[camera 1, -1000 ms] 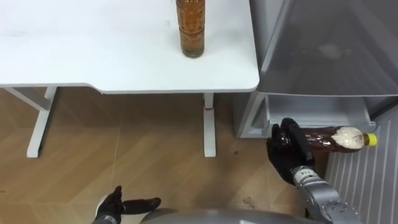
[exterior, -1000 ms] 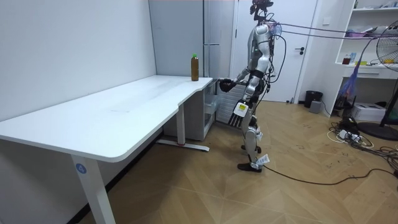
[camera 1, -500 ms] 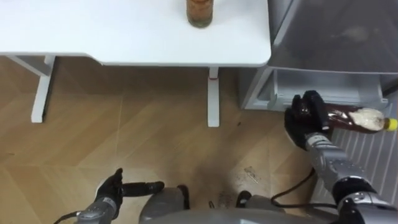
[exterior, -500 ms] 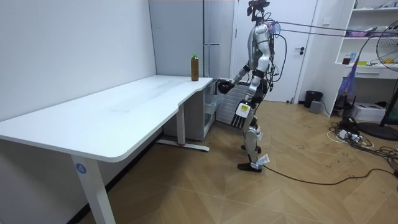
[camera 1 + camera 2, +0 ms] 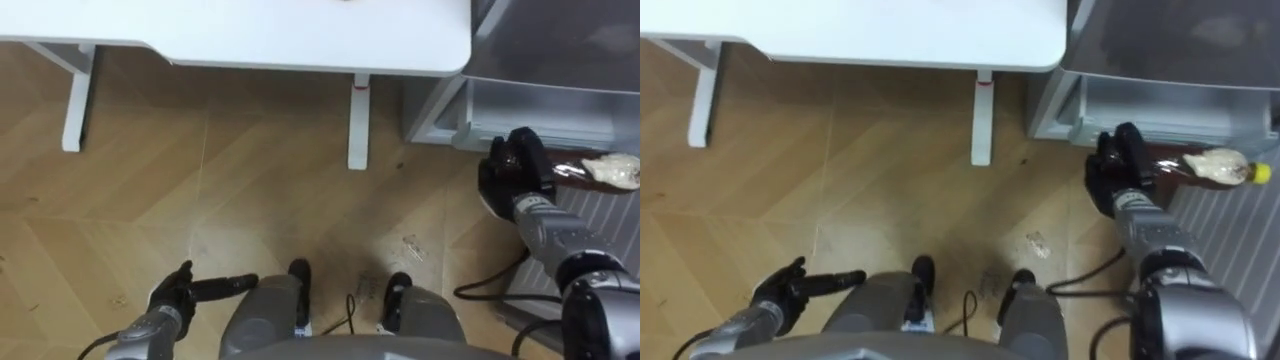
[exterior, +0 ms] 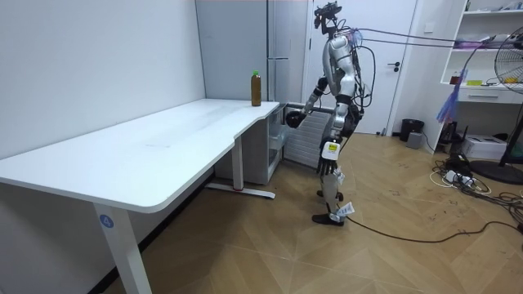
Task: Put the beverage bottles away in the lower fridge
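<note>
1. The pale herringbone wooden floor (image 5: 250, 200) spreads under the robot, which stands facing the fridge's lower part, beside the desk's end.
2. The long white desk (image 5: 250, 40) on white legs runs up to the fridge's side.
3. The tall grey fridge (image 6: 233, 57) stands past the desk's far end. Its open lower compartment (image 5: 545, 110), a grey box with a clear front wall, faces the robot. A grey ribbed panel (image 5: 600, 230) to the robot's right is probably the inside of the open door.
4. An upright plastic bottle of brown drink with a green cap (image 6: 256, 88) waits on the desk's far corner, near the fridge and well apart from both hands.
5. The clear plastic bottle of brown drink with a yellow cap (image 5: 1205, 165) is held in the air, just in front of the compartment's front edge and not yet inside.
   - Its long axis lies level and across the eye views: base in the hand, cap pointing to the robot's right.
   - The compartment lies straight ahead of it, so the next move looks like a short forward reach past the front wall.
   - A pale band shows near the neck, and no writing on it can be read.
6. The black right hand (image 5: 1118, 172) is the nearer one, its fingers curled round the bottle's base end.
7. The black left hand (image 5: 175, 298) hangs low at the robot's left side, fingers loosely straight and holding nothing.
</note>
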`<state>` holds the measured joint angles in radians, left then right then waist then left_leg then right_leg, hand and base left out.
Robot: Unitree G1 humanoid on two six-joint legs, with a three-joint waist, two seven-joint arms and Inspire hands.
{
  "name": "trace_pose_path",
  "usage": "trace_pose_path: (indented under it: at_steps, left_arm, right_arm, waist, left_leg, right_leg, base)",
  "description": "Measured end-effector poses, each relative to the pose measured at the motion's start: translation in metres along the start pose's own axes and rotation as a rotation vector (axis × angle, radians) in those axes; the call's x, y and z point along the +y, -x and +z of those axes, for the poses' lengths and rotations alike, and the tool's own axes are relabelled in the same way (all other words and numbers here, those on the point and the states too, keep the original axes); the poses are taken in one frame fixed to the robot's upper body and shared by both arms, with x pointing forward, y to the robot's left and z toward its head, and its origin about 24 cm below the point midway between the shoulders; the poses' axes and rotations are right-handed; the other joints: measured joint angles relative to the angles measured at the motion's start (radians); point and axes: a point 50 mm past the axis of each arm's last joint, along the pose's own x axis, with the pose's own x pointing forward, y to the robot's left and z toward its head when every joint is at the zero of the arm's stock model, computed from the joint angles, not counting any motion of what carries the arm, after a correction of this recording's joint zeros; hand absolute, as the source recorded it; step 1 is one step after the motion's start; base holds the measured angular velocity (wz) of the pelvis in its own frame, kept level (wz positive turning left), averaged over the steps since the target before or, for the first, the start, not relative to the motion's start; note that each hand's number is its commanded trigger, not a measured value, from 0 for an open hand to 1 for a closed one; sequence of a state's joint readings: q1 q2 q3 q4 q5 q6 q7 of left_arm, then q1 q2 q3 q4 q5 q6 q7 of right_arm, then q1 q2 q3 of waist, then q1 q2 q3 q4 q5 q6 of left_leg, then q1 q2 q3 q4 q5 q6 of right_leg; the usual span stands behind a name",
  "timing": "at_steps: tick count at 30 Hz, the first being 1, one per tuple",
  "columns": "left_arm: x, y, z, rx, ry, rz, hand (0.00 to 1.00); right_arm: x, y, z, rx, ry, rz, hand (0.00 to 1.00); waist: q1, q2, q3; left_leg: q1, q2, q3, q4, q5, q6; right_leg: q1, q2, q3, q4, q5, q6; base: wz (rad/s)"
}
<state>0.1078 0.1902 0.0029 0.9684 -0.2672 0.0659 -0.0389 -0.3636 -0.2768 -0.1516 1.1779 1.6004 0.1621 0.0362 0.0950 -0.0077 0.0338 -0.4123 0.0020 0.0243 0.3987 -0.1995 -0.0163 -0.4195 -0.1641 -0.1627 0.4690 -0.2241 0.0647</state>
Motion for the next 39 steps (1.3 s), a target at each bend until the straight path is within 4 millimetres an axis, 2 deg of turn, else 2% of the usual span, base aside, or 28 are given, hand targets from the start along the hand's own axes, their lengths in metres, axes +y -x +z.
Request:
trace_pose_path:
  at_steps: [8,12,17,20,26,35,36,37,39]
  left_arm:
    - [0.007,0.001,-0.004,0.026,-0.002,0.015,0.00]
    - [0.013,0.003,-0.023,0.130,-0.071,0.035,0.00]
    - [0.012,0.005,-0.037,0.212,-0.153,0.025,0.00]
    - [0.012,0.005,-0.037,0.215,-0.179,0.021,0.00]
    - [0.012,0.005,-0.038,0.219,-0.206,0.023,0.00]
    - [0.014,0.005,-0.038,0.222,-0.207,0.027,0.00]
    - [0.015,0.005,-0.038,0.223,-0.209,0.028,0.00]
    - [0.015,0.005,-0.038,0.224,-0.209,0.029,0.00]
    - [0.017,0.005,-0.037,0.224,-0.211,0.031,0.00]
  right_arm:
    - [0.027,-0.004,0.008,-0.007,0.011,0.063,1.00]
    - [0.039,-0.004,0.016,-0.027,0.022,0.098,1.00]
    - [0.041,-0.003,0.021,-0.041,0.032,0.102,1.00]
    - [0.052,-0.004,0.020,-0.038,0.061,0.123,1.00]
    - [0.070,-0.005,0.019,-0.033,0.121,0.159,1.00]
    - [0.079,-0.005,0.021,-0.043,0.158,0.158,1.00]
    - [0.079,-0.005,0.021,-0.043,0.157,0.158,0.53]
    - [0.079,-0.005,0.021,-0.043,0.157,0.157,0.00]
    - [0.079,-0.005,0.021,-0.043,0.157,0.156,0.00]
  waist:
    - [0.000,0.000,0.0023]
    - [0.000,-0.005,0.0059]
    - [0.022,-0.006,0.0072]
    - [0.024,-0.009,0.0094]
    - [0.026,-0.010,0.0096]
    - [0.023,-0.014,0.0114]
    - [0.024,-0.014,0.0114]
    - [0.024,-0.014,0.0114]
    - [0.024,-0.014,0.0114]
  left_leg:
    - [-0.016,-0.003,0.004,0.018,0.000,0.000]
    - [-0.060,-0.005,0.003,0.048,0.000,0.000]
    - [-0.083,-0.005,0.005,0.061,0.000,0.000]
    - [-0.101,-0.015,0.007,0.072,0.000,0.000]
    - [-0.112,-0.013,0.007,0.080,0.000,-0.001]
    - [-0.135,-0.013,0.015,0.096,0.000,0.000]
    - [-0.135,-0.013,0.016,0.097,0.000,-0.001]
    - [-0.135,-0.013,0.016,0.098,0.000,0.000]
    - [-0.135,-0.013,0.016,0.099,0.000,0.000]
  right_leg:
    - [-0.025,-0.005,0.009,0.033,-0.007,-0.005]
    - [-0.069,-0.010,0.013,0.058,-0.017,-0.007]
    - [-0.096,-0.011,0.020,0.081,-0.021,-0.008]
    - [-0.125,-0.026,0.024,0.118,-0.038,-0.008]
    - [-0.134,-0.026,0.020,0.127,-0.043,-0.011]
    - [-0.159,-0.031,0.022,0.141,-0.042,-0.012]
    - [-0.159,-0.032,0.022,0.141,-0.042,-0.012]
    - [-0.159,-0.032,0.022,0.141,-0.042,-0.012]
    - [-0.159,-0.032,0.022,0.143,-0.042,-0.012]
  base:
    - [-0.01]
    - [0.03]
    - [0.01]
    - [0.05]
    - [0.03]
    - [-0.01]
    - [0.00]
    - [0.00]
    - [0.00]
